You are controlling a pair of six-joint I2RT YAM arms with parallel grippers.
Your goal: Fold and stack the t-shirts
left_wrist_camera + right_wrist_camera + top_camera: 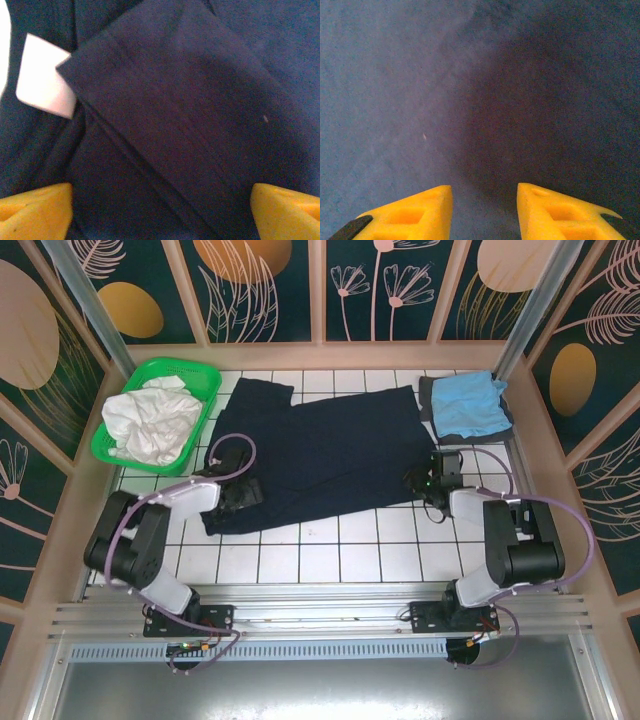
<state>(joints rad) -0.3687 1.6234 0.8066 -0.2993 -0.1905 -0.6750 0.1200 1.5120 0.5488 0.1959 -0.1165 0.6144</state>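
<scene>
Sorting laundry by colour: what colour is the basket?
Green; the basket shows best in the top external view.

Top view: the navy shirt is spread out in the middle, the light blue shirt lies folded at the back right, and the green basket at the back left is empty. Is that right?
One detail is wrong. The green basket is not empty: it holds crumpled white cloth, as the top view shows. The navy shirt is spread out in the middle, and the light blue shirt lies folded at the back right.
</scene>
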